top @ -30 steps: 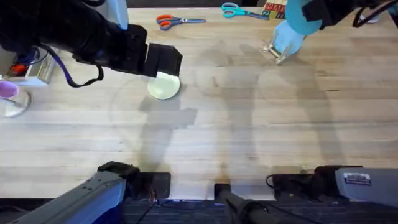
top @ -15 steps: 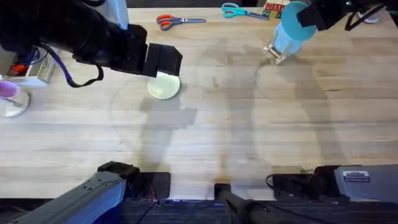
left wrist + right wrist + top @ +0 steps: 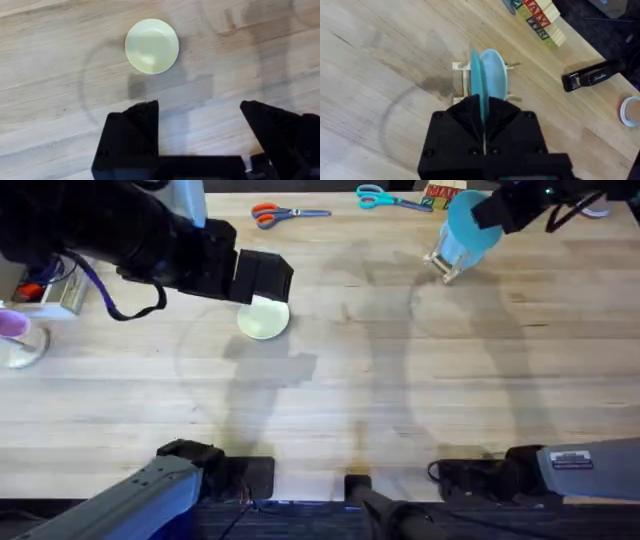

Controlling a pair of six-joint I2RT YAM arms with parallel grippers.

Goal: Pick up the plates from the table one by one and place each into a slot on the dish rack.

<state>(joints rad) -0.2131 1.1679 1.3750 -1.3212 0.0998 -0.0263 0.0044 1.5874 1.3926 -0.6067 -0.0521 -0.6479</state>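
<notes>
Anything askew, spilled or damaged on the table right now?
Nothing stands out. The cream plate lies flat on the table, the light blue plate stands on edge in the dish rack, and the teal plate is upright in the right gripper.

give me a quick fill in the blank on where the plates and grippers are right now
1. The pale yellow plate lies flat on the ____.
2. The left gripper hovers over the table with its jaws ____.
3. The right gripper is shut on the edge of the ____ plate.
4. The light blue plate stands on edge in the wooden ____.

Missing words: table; open; teal; dish rack
</notes>
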